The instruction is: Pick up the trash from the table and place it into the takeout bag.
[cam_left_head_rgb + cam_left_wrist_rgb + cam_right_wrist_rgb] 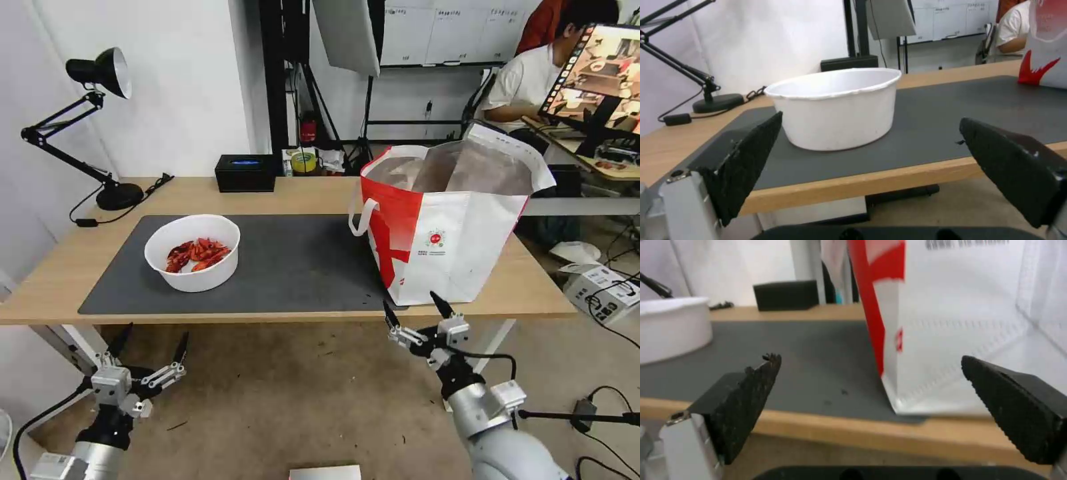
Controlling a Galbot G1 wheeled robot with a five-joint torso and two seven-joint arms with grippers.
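While bowl (193,253) sits upright, takeout bag (448,227) gapes upward

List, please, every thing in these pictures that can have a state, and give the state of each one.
white bowl: upright on the dark grey mat, holding red crayfish shells.
takeout bag: standing upright on the table, mouth open.
desk lamp: not lit, standing at the table's far left corner.
left gripper: open, empty, just in front of the table's near edge.
right gripper: open, empty, low in front of the bag.
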